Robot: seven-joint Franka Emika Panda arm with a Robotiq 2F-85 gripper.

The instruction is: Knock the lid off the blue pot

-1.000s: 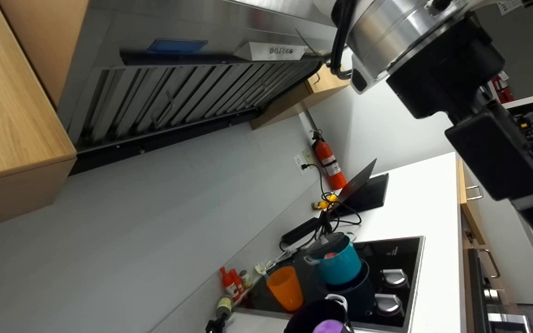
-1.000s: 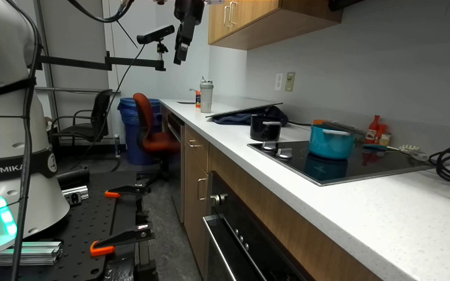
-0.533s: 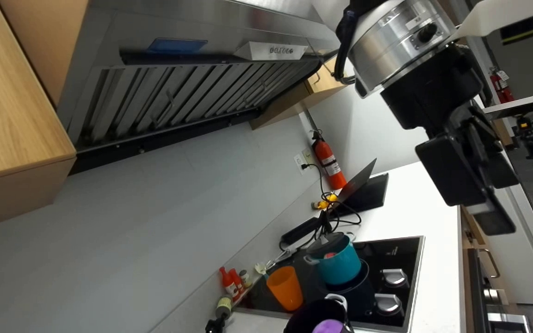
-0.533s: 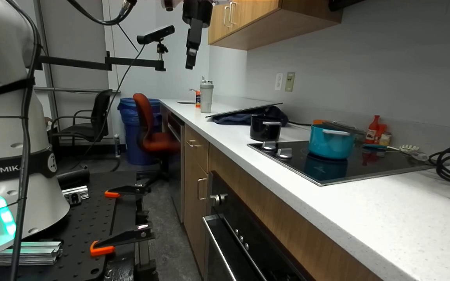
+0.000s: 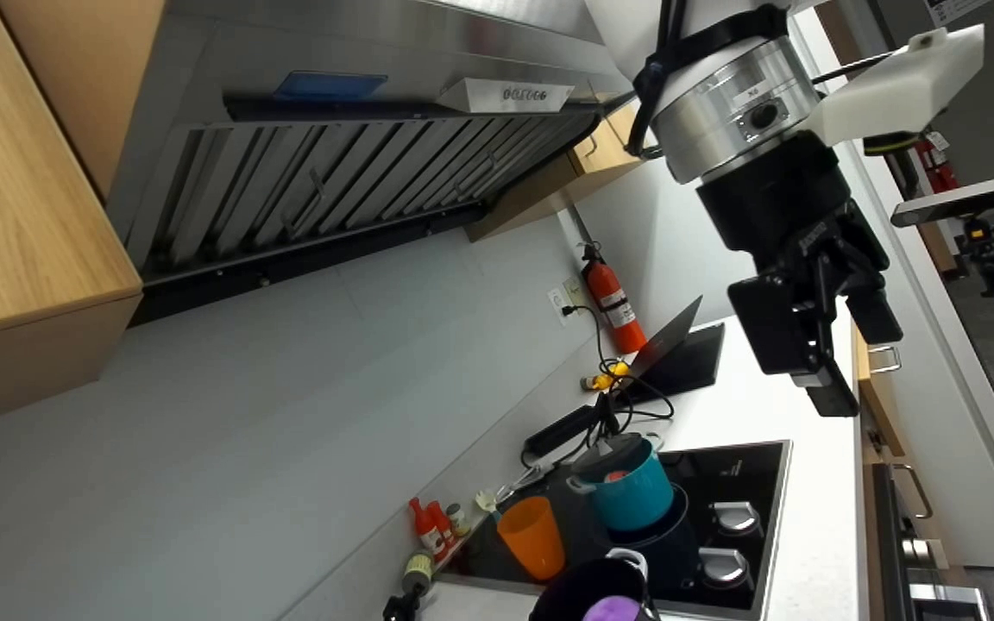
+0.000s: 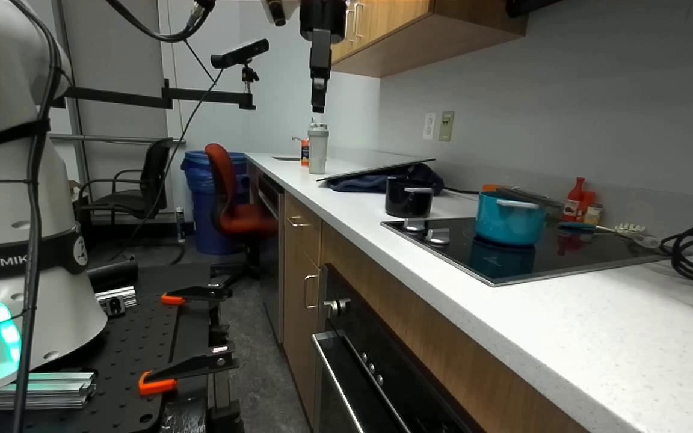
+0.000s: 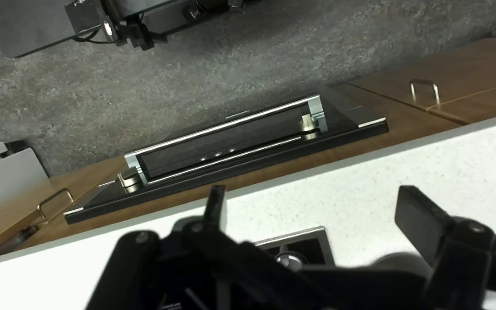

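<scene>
- Left, in an exterior view: orange cup [image 5: 531, 539] near the blue pot [image 5: 639, 496]; a hard knock this way could topple it.
- Next: lid [image 5: 622, 450] at the blue pot's mouth, seemingly askew on the rim. Struck too low, the blue pot itself probably slides on the smooth stove [image 5: 695, 470].
- Then stove knobs [image 5: 734, 517]: a low sweep may clip them.
- Right: gripper [image 7: 312, 209], high and well apart, fingers spread, holding nothing; a splayed finger might snag the rim.
</scene>
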